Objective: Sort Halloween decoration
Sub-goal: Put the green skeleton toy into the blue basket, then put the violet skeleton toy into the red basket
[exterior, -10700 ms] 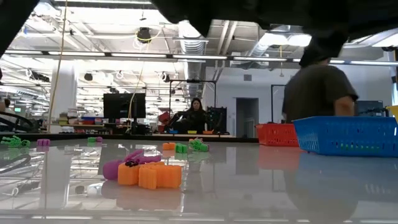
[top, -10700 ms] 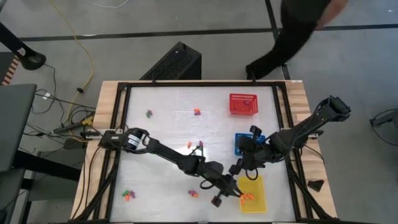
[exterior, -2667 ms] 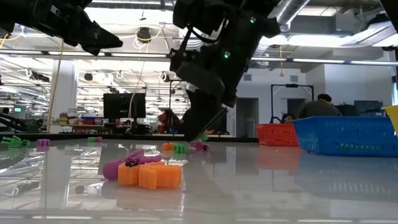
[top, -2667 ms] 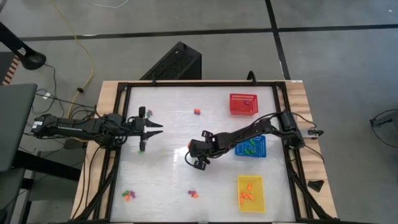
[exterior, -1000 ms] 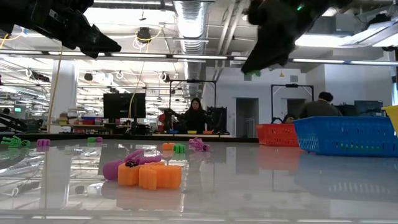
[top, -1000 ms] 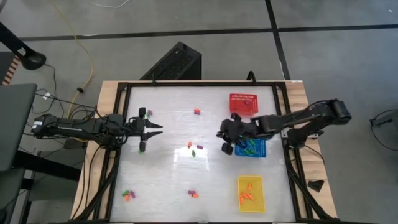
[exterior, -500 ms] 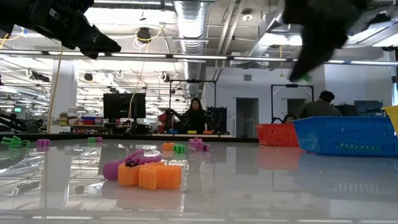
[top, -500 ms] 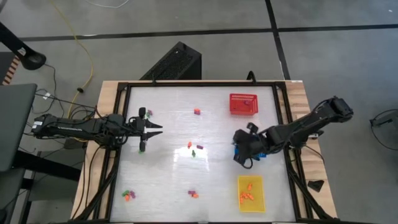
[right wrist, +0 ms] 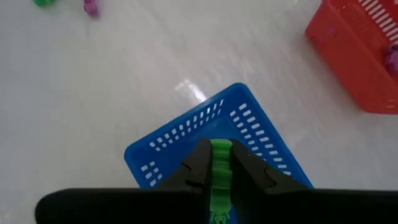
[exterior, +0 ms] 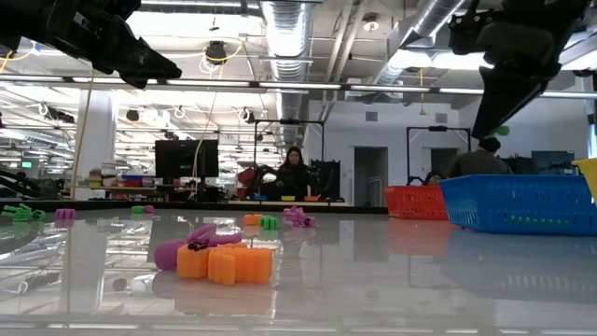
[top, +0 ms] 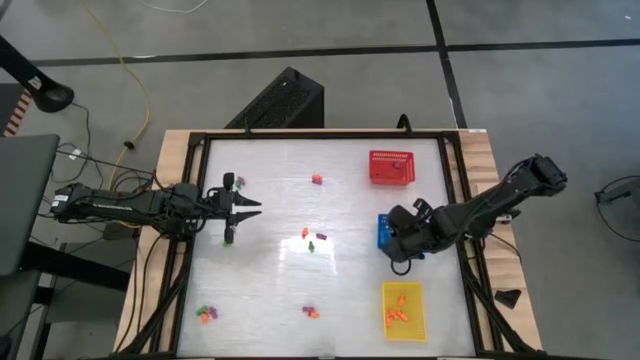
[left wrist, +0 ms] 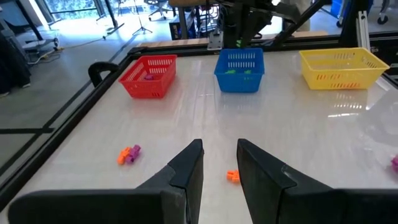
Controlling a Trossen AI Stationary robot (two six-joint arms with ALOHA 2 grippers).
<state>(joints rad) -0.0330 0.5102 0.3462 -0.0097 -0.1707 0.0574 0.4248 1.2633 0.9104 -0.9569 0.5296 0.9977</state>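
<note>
In the high view, the right end effector [top: 398, 243] has moved from about the centre of the surface [top: 270, 290] to the 3 o'clock side, where it now stands above the blue basket [top: 384, 226], while the left end effector [top: 245, 207] stays parked near 9 o'clock with fingers moderately apart and empty. In the low view, the right end effector hangs high above the blue basket [exterior: 519, 203], and orange and purple trinkets [exterior: 219, 258] remain in the foreground. In the right wrist view, the fingers are narrow and clamp a green trinket [right wrist: 220, 163] directly over the blue basket [right wrist: 186, 149]; judged from this, transport is finished, release is the next step, and several scattered pieces still await sorting.
</note>
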